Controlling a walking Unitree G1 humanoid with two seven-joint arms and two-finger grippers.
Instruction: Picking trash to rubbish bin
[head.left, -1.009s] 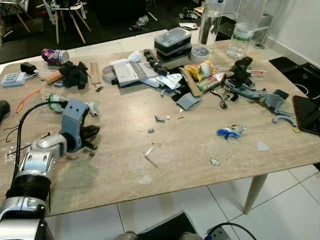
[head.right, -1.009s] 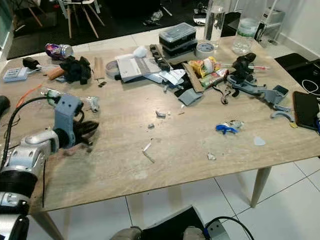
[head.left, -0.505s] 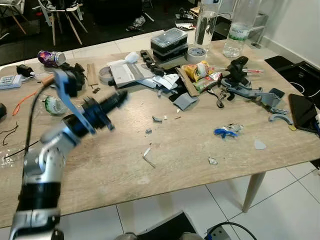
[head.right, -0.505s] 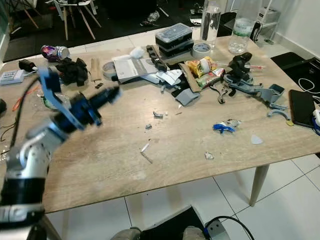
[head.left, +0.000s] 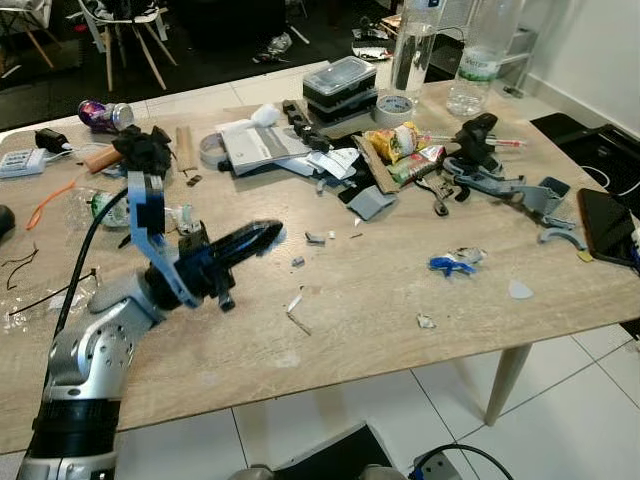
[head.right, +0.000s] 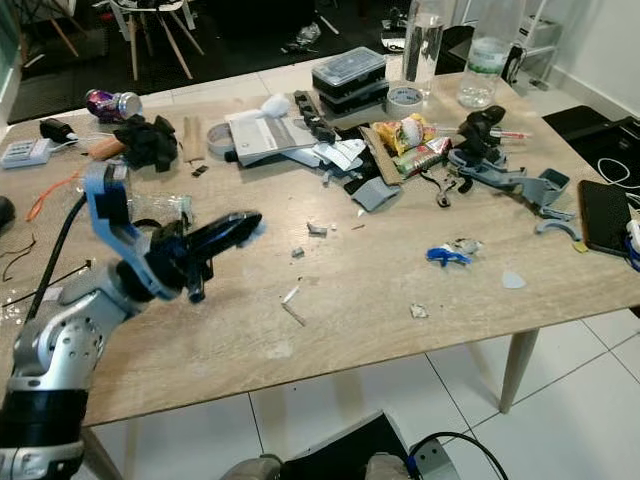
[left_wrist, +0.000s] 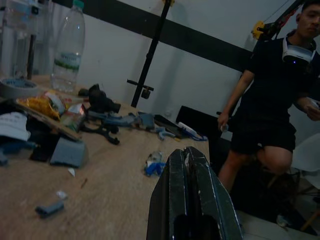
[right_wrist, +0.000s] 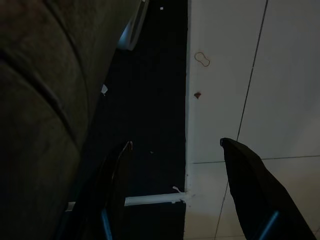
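A light wood-grain table (head.left: 360, 330) stood on white floor tiles (head.left: 560, 420), with dark flooring and chairs (head.left: 125, 30) toward 12 o'clock. 2 clear bottles (head.left: 480, 55) rose at the far edge beside 1 roll of tape (head.left: 400, 104) and 1 stacked black case (head.left: 345, 85). Trash lay scattered: 1 blue wrapper (head.left: 452, 263) at 3 o'clock, 1 snack packet (head.left: 398, 140), 1 crushed can (head.left: 100, 113) at 10 o'clock, several small scraps (head.left: 298, 310) mid-table. The left gripper (head.left: 268, 232) hovered above the table, fingers pressed together, holding 1 small pale scrap. The right gripper (right_wrist: 175, 150) hung over the floor, fingers spread. 1 person (left_wrist: 272, 105) stood beyond the table.
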